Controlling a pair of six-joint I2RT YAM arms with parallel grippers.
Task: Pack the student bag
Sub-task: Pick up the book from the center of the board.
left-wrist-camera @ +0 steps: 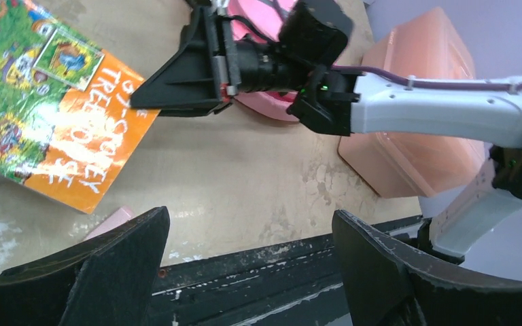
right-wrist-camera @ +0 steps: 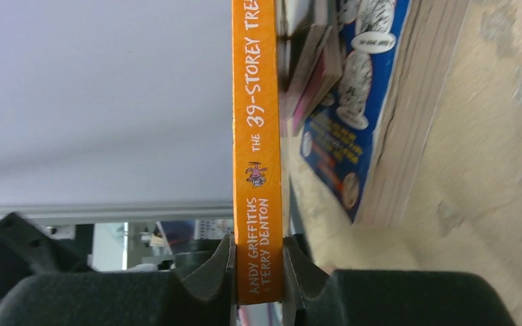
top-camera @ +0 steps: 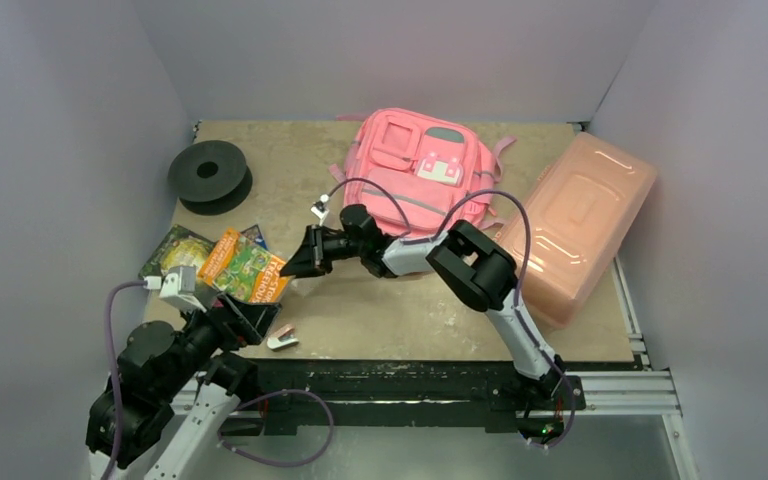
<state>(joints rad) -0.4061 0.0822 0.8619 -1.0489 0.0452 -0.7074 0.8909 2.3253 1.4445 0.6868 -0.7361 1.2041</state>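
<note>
The student bag, a pink backpack, lies flat at the back middle of the table. An orange book is held up above other books at the left. My right gripper reaches left across the table and is shut on that book's near corner. In the right wrist view the orange spine is pinched between both pads of the right gripper. The left wrist view shows the same book with the right gripper at its edge. My left gripper hangs open and holds nothing, over the table's near edge.
A black spool stands at the back left. A rigid salmon-pink box lies at the right. A small pink object sits by the near edge. More books lie under the orange one, among them a blue one.
</note>
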